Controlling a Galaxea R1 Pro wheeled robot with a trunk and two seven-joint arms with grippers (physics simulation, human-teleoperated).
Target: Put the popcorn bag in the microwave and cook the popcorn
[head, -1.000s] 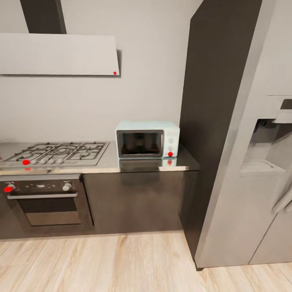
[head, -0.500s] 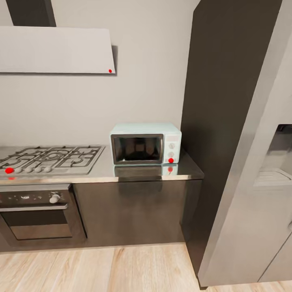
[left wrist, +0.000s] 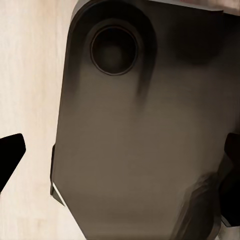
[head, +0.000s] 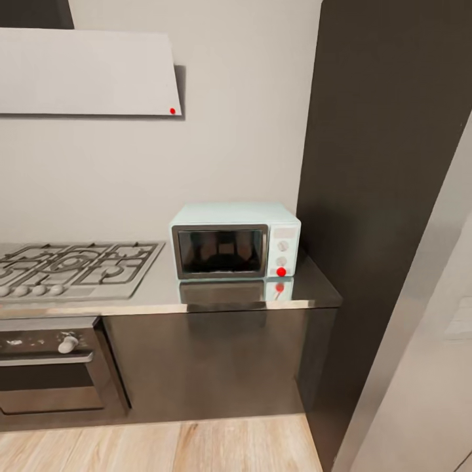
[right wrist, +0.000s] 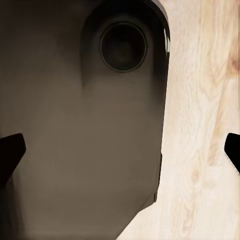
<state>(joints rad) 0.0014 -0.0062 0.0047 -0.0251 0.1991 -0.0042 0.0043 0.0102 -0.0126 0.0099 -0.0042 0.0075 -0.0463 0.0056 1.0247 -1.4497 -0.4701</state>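
Microwave on the grey surface, door shut, in the kitchen.

The pale blue microwave stands at the surface's end, against the grey wall, with a tall dark cabinet panel just beside it. Its dark glass door faces the head camera, two white knobs and a red dot beside the glass. The gas hob lies near the microwave's other side, an oven below it. Both wrist views look down on the robot's dark base and pale plank floor; left jaws and right jaws stand wide, holding nothing.
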